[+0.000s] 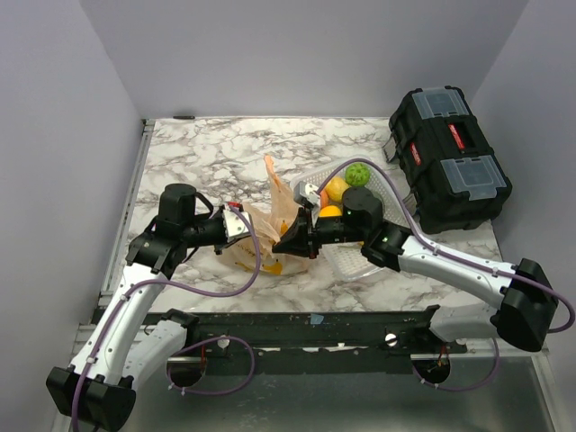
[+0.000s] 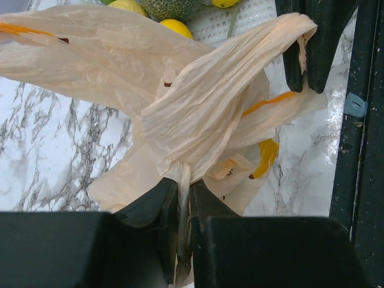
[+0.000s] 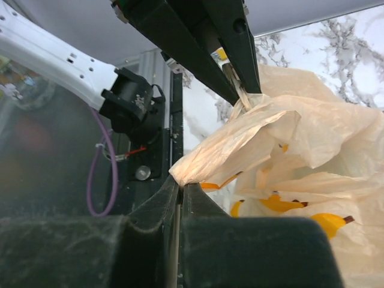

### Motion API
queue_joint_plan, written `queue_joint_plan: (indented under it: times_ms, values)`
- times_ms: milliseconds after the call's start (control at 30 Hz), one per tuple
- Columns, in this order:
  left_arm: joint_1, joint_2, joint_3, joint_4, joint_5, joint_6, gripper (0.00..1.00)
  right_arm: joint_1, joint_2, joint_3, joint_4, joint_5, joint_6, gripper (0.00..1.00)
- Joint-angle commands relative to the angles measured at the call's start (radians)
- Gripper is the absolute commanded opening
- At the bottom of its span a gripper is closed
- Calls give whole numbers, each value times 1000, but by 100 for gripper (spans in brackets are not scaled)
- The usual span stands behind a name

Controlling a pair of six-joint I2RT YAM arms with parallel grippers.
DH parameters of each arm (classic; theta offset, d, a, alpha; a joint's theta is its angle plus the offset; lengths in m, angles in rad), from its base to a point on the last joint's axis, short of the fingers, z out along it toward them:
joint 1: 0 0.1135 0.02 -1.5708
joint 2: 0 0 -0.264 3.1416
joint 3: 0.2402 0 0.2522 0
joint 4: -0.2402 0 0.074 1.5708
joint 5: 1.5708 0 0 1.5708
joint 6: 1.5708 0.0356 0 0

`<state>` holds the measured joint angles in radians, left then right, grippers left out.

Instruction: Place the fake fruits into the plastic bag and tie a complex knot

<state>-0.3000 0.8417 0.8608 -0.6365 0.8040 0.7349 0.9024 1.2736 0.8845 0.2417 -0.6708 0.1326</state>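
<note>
The pale-orange plastic bag (image 1: 259,241) lies crumpled on the marble table between my two grippers. Yellow bananas (image 3: 282,204) are printed on it. My left gripper (image 2: 184,187) is shut on one twisted handle strip (image 2: 183,204) at the bag's left side (image 1: 239,225). My right gripper (image 3: 181,185) is shut on the tip of the other handle strip (image 3: 228,150), just right of the bag (image 1: 288,239). The right gripper also shows in the left wrist view (image 2: 305,72). Another bag flap stands up (image 1: 274,184). I see no tied knot.
A white lattice basket (image 1: 382,184) behind the right gripper holds a green fruit (image 1: 357,172), a yellow fruit (image 1: 337,187) and an orange one (image 1: 330,212). A black toolbox (image 1: 450,157) stands at the right rear. The table's front rail (image 1: 315,324) runs close below the bag.
</note>
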Motion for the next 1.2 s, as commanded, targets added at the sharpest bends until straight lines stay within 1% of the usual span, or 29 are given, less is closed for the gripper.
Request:
queue_joint_plan:
  times_ms: [0, 33, 67, 100, 133, 200, 233, 267, 333, 467, 633, 833, 900, 1000, 1033, 1067, 1167]
  values:
    - [8, -6, 9, -29, 9, 25, 14, 3, 2, 34, 56, 5, 8, 1]
    - [8, -8, 5, -44, -11, 45, 19, 3, -6, 33, 65, -1, 23, 1]
    - [7, -14, -3, -55, -38, 74, 28, 3, -15, 35, 68, -9, 34, 1]
    - [7, -29, -10, -59, -70, 100, 46, 3, -19, 36, 72, -13, 50, 1]
    - [7, -49, -26, -36, -101, 108, 60, 3, -19, 37, 76, -19, 66, 1]
    - [7, -124, -59, 26, -125, 110, 79, 3, -15, 42, 78, -29, 89, 1]
    - [7, -176, -70, 34, -115, 136, 97, 3, -13, 42, 81, -35, 100, 1]
    - [2, -218, -77, 41, -102, 160, 98, 3, -8, 39, 87, -40, 108, 1]
    - [-23, -265, -64, 46, -107, 178, 99, 3, 3, 37, 98, -48, 123, 1]
    - [-85, -254, 28, -23, -124, 252, 98, 3, 27, 48, 115, -69, 151, 1]
    - [-237, -211, 64, -22, -202, 323, 98, 3, 38, 72, 127, -84, 172, 1]
    - [-343, -138, 101, -35, -156, 316, 99, 3, 40, 100, 116, -90, 177, 1]
    - [-363, -127, 89, -8, -161, 317, 98, 3, 40, 102, 114, -98, 184, 1]
    - [-387, -118, 43, 89, -221, 321, 98, 3, 39, 97, 119, -122, 199, 1]
    - [-388, -116, 30, 112, -236, 324, 92, 5, 38, 94, 119, -129, 205, 1]
    - [-387, -111, 16, 128, -249, 329, 79, 4, 37, 92, 115, -135, 205, 1]
    - [-384, -100, -33, 149, -274, 339, 47, 5, 26, 84, 108, -154, 207, 1]
